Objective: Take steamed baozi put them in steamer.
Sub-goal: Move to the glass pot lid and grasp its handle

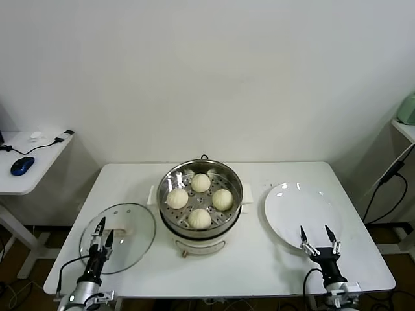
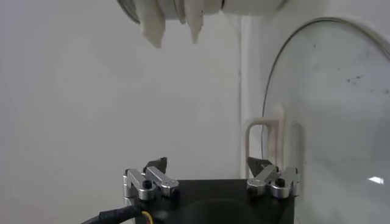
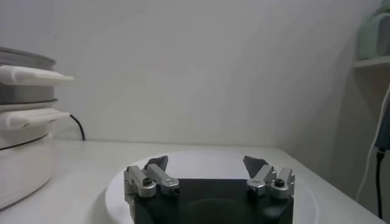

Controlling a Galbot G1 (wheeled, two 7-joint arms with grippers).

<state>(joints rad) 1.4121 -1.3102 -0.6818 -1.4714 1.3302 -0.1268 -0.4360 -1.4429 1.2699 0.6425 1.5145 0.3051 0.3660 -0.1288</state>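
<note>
From my right wrist camera, the steamer (image 3: 24, 122) is cut off at the edge; I can't see the buns inside.

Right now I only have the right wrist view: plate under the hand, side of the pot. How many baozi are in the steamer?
Observer: Four steamed baozi, all on the perforated tray inside the steamer.
Operator: Any left on the plate?
Observer: None; the white plate is bare in the head view.
Operator: Where's the lid?
Observer: The glass lid lies flat on the table to the steamer's left, off the pot.
Operator: Left hand?
Observer: The left hand is open over the lid's near edge, holding nothing. The right hand is open too.
</note>
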